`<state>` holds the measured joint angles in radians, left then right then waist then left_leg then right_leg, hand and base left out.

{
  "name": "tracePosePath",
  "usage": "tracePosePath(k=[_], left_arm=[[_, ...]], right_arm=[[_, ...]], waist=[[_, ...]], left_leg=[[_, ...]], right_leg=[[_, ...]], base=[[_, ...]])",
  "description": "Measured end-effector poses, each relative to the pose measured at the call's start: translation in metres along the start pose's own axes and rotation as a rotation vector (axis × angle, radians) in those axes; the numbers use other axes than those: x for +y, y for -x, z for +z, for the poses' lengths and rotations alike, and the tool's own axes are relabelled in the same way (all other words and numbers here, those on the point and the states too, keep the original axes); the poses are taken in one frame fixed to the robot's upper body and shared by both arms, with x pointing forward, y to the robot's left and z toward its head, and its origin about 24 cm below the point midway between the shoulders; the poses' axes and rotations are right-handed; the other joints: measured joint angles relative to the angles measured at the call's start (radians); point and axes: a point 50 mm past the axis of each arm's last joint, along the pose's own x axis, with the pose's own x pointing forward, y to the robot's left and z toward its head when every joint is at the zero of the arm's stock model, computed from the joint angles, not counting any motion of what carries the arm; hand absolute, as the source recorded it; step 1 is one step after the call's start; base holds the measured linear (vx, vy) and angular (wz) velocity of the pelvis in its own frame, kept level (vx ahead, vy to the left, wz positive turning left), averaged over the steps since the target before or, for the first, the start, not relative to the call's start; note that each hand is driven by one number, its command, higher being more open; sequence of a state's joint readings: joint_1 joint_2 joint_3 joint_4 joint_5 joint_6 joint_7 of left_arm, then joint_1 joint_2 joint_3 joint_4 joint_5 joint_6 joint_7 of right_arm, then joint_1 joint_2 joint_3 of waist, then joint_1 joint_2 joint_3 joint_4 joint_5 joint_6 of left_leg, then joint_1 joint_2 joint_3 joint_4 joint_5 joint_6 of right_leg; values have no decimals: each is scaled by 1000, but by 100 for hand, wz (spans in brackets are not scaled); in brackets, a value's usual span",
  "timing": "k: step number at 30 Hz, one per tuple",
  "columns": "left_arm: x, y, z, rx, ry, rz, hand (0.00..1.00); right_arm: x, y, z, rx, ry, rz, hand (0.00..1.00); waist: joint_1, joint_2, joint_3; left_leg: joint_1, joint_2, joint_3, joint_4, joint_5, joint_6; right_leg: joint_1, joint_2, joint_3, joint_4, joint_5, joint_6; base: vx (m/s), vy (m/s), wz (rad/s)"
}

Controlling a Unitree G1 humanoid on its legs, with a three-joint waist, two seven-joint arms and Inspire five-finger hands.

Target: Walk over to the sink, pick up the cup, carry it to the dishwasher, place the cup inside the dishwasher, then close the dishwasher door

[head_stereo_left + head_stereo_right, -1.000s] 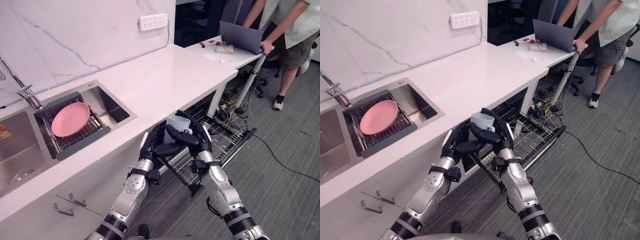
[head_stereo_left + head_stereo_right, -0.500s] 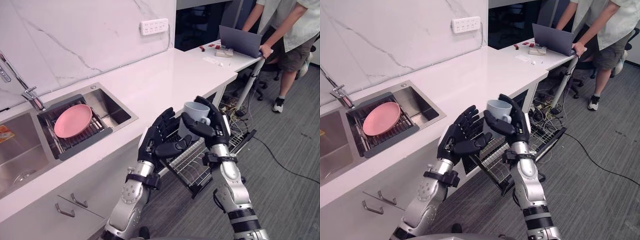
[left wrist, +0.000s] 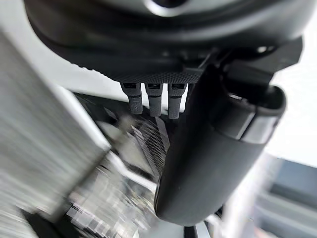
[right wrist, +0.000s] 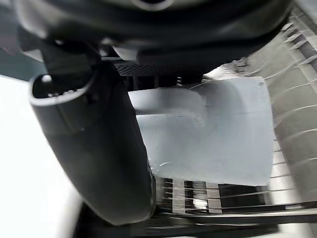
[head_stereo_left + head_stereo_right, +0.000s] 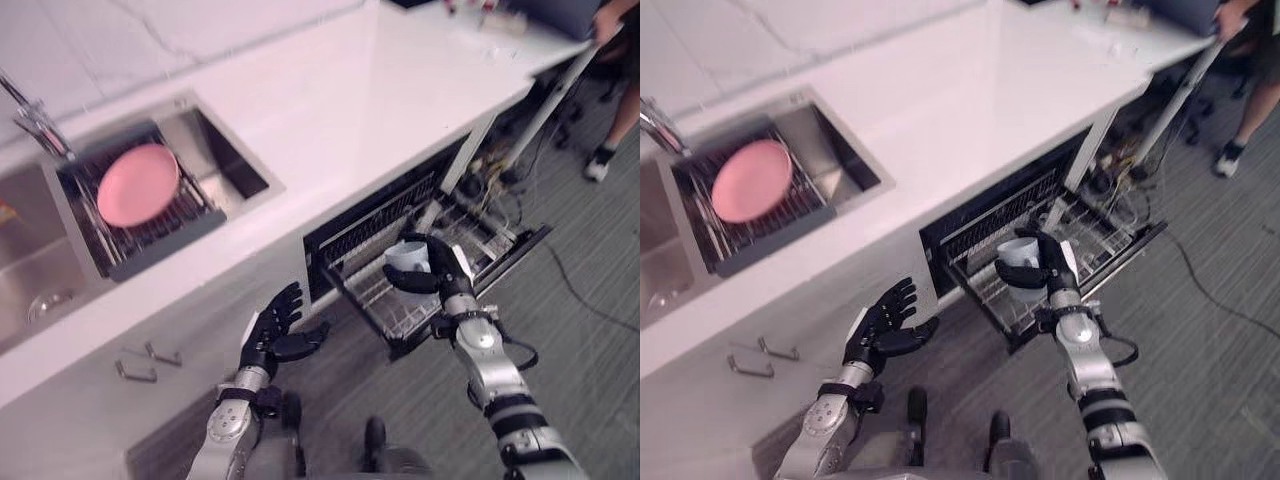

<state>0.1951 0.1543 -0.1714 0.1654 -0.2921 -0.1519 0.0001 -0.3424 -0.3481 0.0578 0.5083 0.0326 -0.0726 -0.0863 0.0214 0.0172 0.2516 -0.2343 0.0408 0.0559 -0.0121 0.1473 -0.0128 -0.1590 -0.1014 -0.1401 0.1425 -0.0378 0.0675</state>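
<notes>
The right hand has come down and forward from counter-edge height, where it was half a second ago, and now holds the pale cup low over the pulled-out dishwasher rack. The cup's mouth faces up. In the right wrist view the thumb lies curled along one side of the cup and the fingers close over the other side, with the rack's wires showing just past it. Whether the cup's base already rests on the wires cannot be told. The left hand, which was raised close beside the cup, has dropped well away from it and now hangs low in front of the cabinet below the counter. Its fingers are spread and relaxed, and it holds nothing. The whole picture has tipped downward since then, so the head camera has moved. The sink, the faucet and the pink plate on the drying rack lie as they did on the robot's left. Beyond the dishwasher's open door, a person's shoe stands on the grey floor.
</notes>
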Motion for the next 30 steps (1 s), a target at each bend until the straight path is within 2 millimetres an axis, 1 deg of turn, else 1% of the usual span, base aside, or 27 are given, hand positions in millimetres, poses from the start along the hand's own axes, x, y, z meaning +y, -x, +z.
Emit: tracePosePath(k=[1,2,3,5,6,7,8,9,11,13,15,18,21,22,23,25,26,27,28,30], left_arm=[[9,-3,-1,10,-8,31,90],[17,-5,-3,22,-16,65,90],[21,-5,-4,27,-18,84,90],[34,-6,-6,38,-33,157,90],[42,-8,-7,45,-45,200,90],[44,-8,-7,47,-46,209,90],[49,-10,-7,51,-44,248,90],[50,-11,-8,54,-43,261,90],[52,-17,-5,50,-44,290,90],[50,-21,-3,40,-38,298,90],[47,-25,1,17,-20,307,90],[43,-29,5,-4,4,316,90],[40,-30,6,-14,14,315,90],[40,-30,3,-3,21,319,90],[39,-30,1,3,25,323,90],[41,-27,-4,20,36,342,90],[42,-25,-7,31,42,352,90],[43,-24,-9,38,45,360,90],[44,-22,-10,44,45,364,90],[47,-18,-16,67,47,379,90]], right_arm=[[-8,-11,10,-14,34,-20,30],[-15,-19,19,-25,63,-42,30],[-18,-24,23,-31,69,-54,30],[-27,-36,42,-62,80,-105,30],[-32,-44,56,-91,82,-139,90],[-33,-45,59,-96,82,-145,90],[-36,-50,70,-120,75,-171,90],[-37,-51,74,-129,73,-180,90],[-38,-56,86,-154,66,-200,90],[-36,-57,90,-161,58,-206,90],[-28,-57,93,-169,30,-208,90],[-22,-56,98,-188,1,-206,90],[-19,-45,105,-257,-67,-226,90],[-17,-37,99,-266,-101,-239,90],[-16,-33,96,-267,-117,-245,90],[-9,-20,86,-267,-156,-245,90],[-4,-6,80,-284,-182,-242,90],[1,4,77,-296,-206,-238,90],[3,9,75,-297,-219,-237,90],[8,26,64,-280,-250,-237,90]], waist=[[4,8,37],[14,18,62],[18,22,72],[27,32,107],[39,34,134],[41,34,136],[50,34,140],[51,35,142],[60,34,164],[64,33,166],[64,29,177],[63,29,179],[60,28,180],[60,26,181],[60,25,182],[58,16,187],[54,15,187],[46,14,187],[43,12,186],[34,7,184]], left_leg=[[-30,-3,-11,16,0,1],[-56,-3,-16,25,2,3],[-69,-3,-16,28,2,3],[-105,-1,-14,37,6,8],[-127,-2,-14,48,13,10],[-134,-3,-14,50,13,9],[-167,-4,-14,55,17,10],[-178,-4,-14,56,23,7],[-189,-6,-12,55,27,5],[-204,-3,2,55,27,4],[-204,-2,13,53,28,3],[-204,-2,14,52,27,2],[-194,-1,16,53,27,2],[-171,-2,17,54,23,-1],[-158,-3,17,54,20,-2],[-123,-2,22,60,0,-5],[-109,1,23,67,-17,-12],[-102,3,25,73,-23,-10],[-97,3,26,74,-26,-10],[-67,4,32,76,-38,-12]], right_leg=[[-33,-4,-8,32,-8,-1],[-61,-6,-14,53,-12,-2],[-74,-7,-17,60,-13,-3],[-118,-13,-25,98,-24,-5],[-152,-19,-25,138,-40,-7],[-161,-20,-25,147,-43,-7],[-202,-25,-26,177,-54,-9],[-217,-27,-27,188,-58,-10],[-242,-34,-27,221,-75,-13],[-265,-37,-28,240,-86,-16],[-274,-41,-26,257,-100,-17],[-274,-41,-26,258,-106,-19],[-263,-41,-26,257,-111,-21],[-237,-42,-28,255,-118,-21],[-223,-43,-29,254,-121,-21],[-183,-42,-28,248,-131,-21],[-164,-39,-28,240,-133,-22],[-153,-37,-27,235,-133,-21],[-146,-36,-26,231,-134,-21],[-113,-34,-22,218,-135,-19]], base=[[-163,21,23],[-130,13,20],[-93,5,16],[-81,-8,17],[-73,-12,13],[-64,-24,11],[-30,-22,9],[-34,-35,9],[-7,-39,7],[16,-43,5],[44,-49,1],[57,-43,0],[84,-46,2],[82,-32,6],[78,-27,5],[58,-22,-2],[40,-19,-7],[34,-15,-6],[35,-8,-6],[51,-6,-8]])
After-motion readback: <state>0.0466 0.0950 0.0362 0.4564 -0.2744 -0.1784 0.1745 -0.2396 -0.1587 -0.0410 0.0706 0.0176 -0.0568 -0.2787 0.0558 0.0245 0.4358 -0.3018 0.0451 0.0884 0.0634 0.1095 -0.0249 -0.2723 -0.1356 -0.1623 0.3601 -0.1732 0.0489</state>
